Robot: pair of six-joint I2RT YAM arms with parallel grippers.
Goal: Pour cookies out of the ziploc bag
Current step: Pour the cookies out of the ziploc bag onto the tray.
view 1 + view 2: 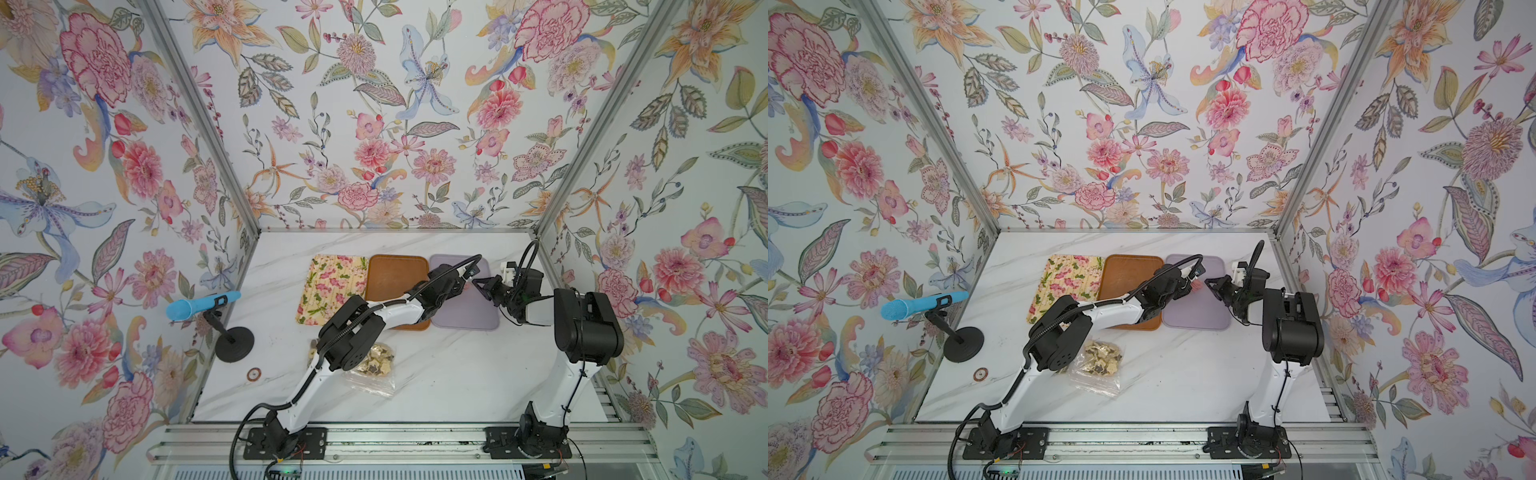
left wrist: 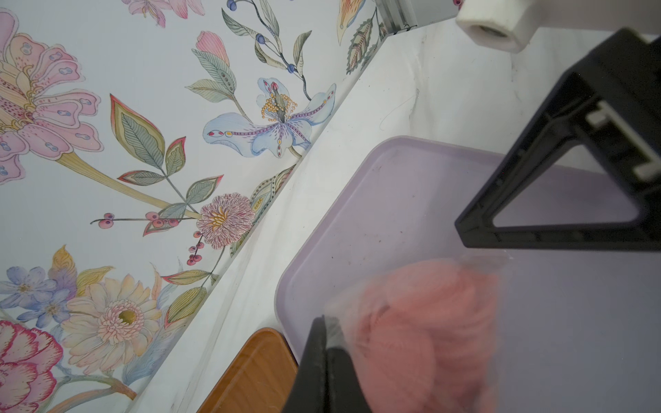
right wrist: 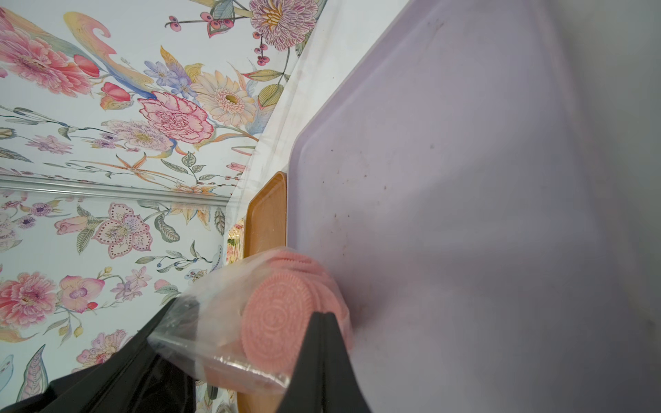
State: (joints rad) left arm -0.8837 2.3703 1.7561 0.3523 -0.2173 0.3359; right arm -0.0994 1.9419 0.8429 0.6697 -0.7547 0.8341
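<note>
Marble surface (image 1: pixel 449 374), over lilac tray (image 3: pixel 465 178): my left tool (image 2: pixel 326 321) clamps bag (image 3: pixel 214 307) of pink cookies (image 3: pixel 279 321), right tool shut and empty beside it.

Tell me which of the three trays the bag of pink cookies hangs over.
The lavender tray, at the row's end by the right arm; not the middle brown tray or the floral tray.
</note>
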